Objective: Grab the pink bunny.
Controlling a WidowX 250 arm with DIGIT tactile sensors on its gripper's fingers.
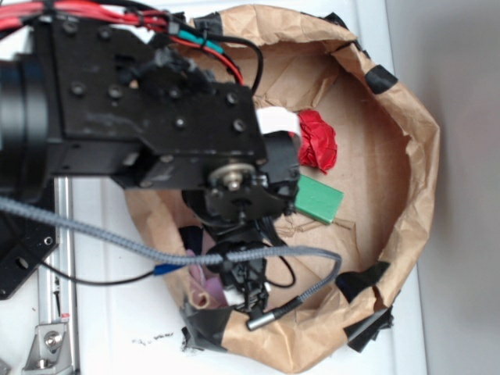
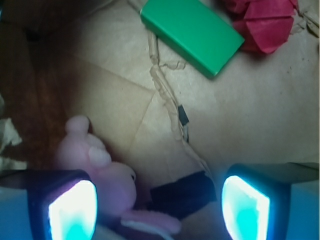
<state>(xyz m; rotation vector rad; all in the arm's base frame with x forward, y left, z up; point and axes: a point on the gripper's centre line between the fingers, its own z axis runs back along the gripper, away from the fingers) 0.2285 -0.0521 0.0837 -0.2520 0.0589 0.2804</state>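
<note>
The gripper (image 2: 159,207) hangs low over the floor of a brown paper nest, its jaws spread wide with a broad gap of bare paper and tape between them. In the wrist view the two pads (image 2: 73,212) glow pale blue-white at the bottom corners. Nothing is pinched between them.

The bunny (image 2: 102,172) lies at the inner edge of the left-hand pad as the wrist view frames it, partly tucked behind that pad. Its pale pink body and rounded head show above the pad, and a long thin ear stretches along the bottom toward the middle of the gap. Whether the pad touches the plush cannot be told. In the exterior view only a scrap of pink (image 1: 205,291) shows below the arm, near the nest's taped lower rim.

Just beside the bunny, between the pads, a strip of black tape (image 2: 182,192) is stuck to the paper. A creased seam runs from there up the floor toward the block.

The green block (image 2: 192,32) lies flat, well apart from the bunny, on the far side of the floor. Just beyond it sits the red paper ball (image 2: 262,22), close against the block's end in the wrist view.

The nest (image 1: 414,156) is a crumpled paper wall patched with black tape, standing on a white table (image 1: 117,328). The black arm (image 1: 141,109), with red and black cables, covers much of the nest in the exterior view.
</note>
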